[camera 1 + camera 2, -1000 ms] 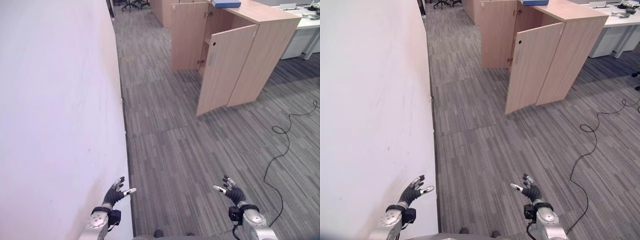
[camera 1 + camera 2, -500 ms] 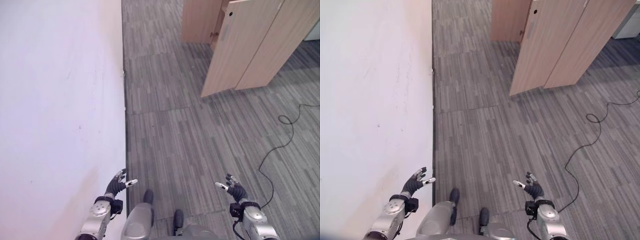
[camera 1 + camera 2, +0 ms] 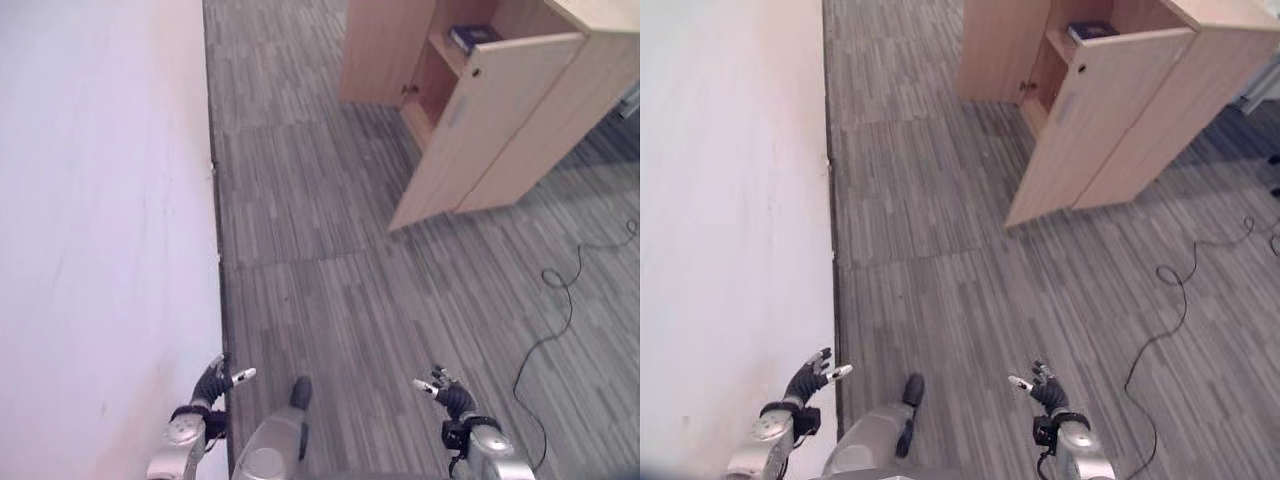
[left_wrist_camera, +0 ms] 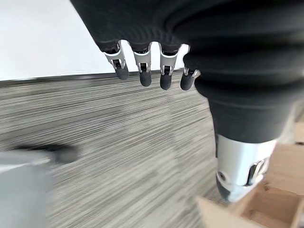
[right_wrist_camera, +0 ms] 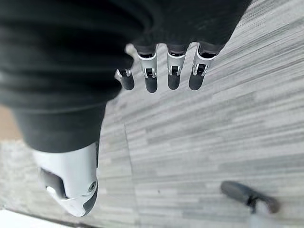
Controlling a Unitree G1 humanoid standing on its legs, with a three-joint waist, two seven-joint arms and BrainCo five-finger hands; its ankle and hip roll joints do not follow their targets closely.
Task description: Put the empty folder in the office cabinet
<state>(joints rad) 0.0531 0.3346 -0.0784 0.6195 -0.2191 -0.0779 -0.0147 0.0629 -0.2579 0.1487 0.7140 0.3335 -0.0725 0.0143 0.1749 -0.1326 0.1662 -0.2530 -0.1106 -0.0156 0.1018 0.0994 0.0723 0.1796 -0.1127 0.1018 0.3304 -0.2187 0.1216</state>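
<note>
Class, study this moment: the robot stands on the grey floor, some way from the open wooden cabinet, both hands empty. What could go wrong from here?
1. Neither the left hand nor the right hand holds a folder, so it might reach the cabinet with nothing to shelve.
2. The open cabinet door juts toward its path; an arm could knock it.
3. The white wall runs close beside the left hand and might get scraped.

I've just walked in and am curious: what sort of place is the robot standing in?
Most likely an office. The floor is grey striped carpet tile, a light wood cabinet stands ahead with its door open and a dark blue folder on a shelf inside, and a plain white wall runs along the robot's left.
</note>
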